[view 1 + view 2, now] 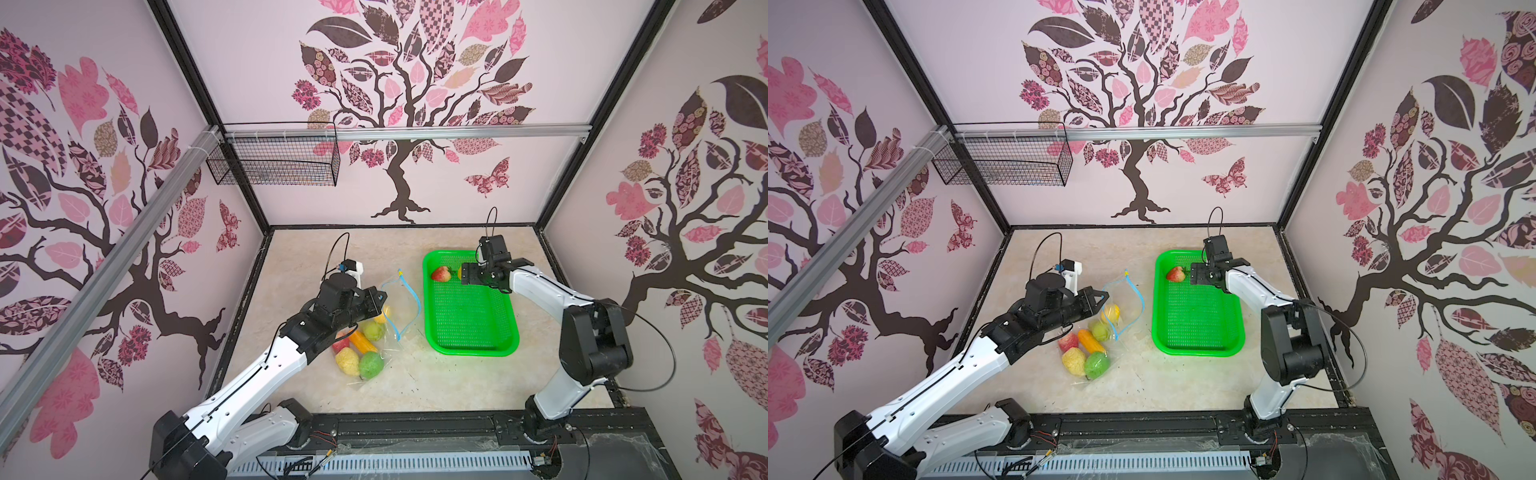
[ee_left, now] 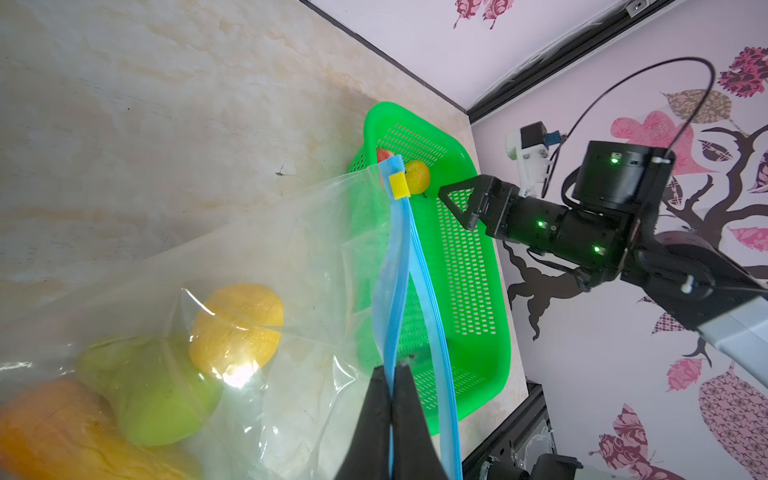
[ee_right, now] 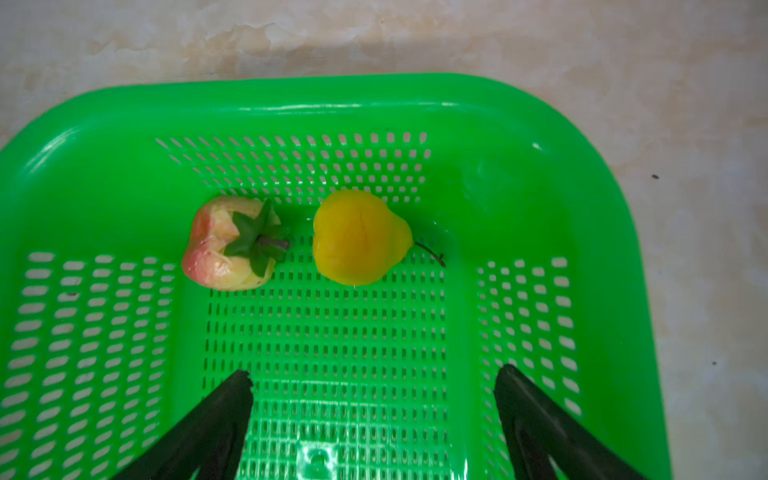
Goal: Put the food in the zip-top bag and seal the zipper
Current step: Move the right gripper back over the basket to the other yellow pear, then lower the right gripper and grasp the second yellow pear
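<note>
Table (image 1: 415, 386): we see beige marbled top, pink tree walls around.
Bag (image 2: 291, 249): lying left of green basket (image 3: 291, 95), mouth open, food (image 1: 347, 361) inside.
Left end effector (image 2: 392, 370): pressed together, pinching blue zipper (image 2: 392, 291).
Right end effector (image 3: 374, 378): spread above basket, near strawberry (image 3: 220, 249) and yellow pear (image 3: 357, 239).

Left end effector (image 2: 392, 370) clamped, right end effector (image 3: 374, 371) spread.

Beige marble-look table (image 1: 415, 386) carries 2 things directly: clear zip-top bag (image 1: 387, 330) at left of centre, and green basket (image 1: 473, 352) just beside it, on right.
</note>
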Controlling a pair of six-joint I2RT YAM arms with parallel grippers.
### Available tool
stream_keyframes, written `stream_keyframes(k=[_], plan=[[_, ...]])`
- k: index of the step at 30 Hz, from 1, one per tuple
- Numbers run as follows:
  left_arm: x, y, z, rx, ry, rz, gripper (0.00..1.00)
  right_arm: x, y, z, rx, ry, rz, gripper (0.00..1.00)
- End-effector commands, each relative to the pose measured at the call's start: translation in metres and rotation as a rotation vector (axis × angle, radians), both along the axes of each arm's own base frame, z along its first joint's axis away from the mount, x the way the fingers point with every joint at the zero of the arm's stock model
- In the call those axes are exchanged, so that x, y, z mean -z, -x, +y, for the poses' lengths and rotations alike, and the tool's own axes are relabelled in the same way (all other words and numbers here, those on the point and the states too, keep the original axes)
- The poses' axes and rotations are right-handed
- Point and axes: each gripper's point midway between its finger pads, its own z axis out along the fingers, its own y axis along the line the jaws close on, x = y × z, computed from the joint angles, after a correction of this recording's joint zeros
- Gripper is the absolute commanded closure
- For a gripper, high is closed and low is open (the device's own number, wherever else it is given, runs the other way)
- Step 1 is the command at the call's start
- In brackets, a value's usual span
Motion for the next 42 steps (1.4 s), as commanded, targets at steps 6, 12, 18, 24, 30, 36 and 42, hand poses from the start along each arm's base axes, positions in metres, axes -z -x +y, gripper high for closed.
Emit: stream_keyframes(k=[6,12,18,24,30,36,42], plan=[[0.006,0.002,0.005,-0.005,-0.016,0.008,1.00,0.019,-0.041,0.014,-0.067,0.025,0.021,0.16],[0.006,0.002,0.005,-0.006,-0.016,0.007,1.00,0.036,-0.057,0.019,-0.086,0.034,0.052,0.21],[0.005,0.002,0.006,-0.009,-0.015,0.004,1.00,0.056,-0.056,0.024,-0.099,0.021,0.100,0.28],[0.007,0.001,0.006,-0.012,-0.017,0.008,1.00,0.056,-0.033,0.029,-0.106,-0.040,0.151,0.30],[0.006,0.000,0.003,-0.005,-0.007,0.007,1.00,0.049,0.004,0.037,-0.104,-0.146,0.174,0.27],[0.006,-0.001,0.002,-0.003,-0.005,0.007,1.00,0.055,0.038,0.032,-0.081,-0.175,0.217,0.17],[0.006,-0.002,0.001,-0.001,-0.001,0.009,1.00,0.039,0.046,0.017,-0.018,-0.126,0.177,0.11]])
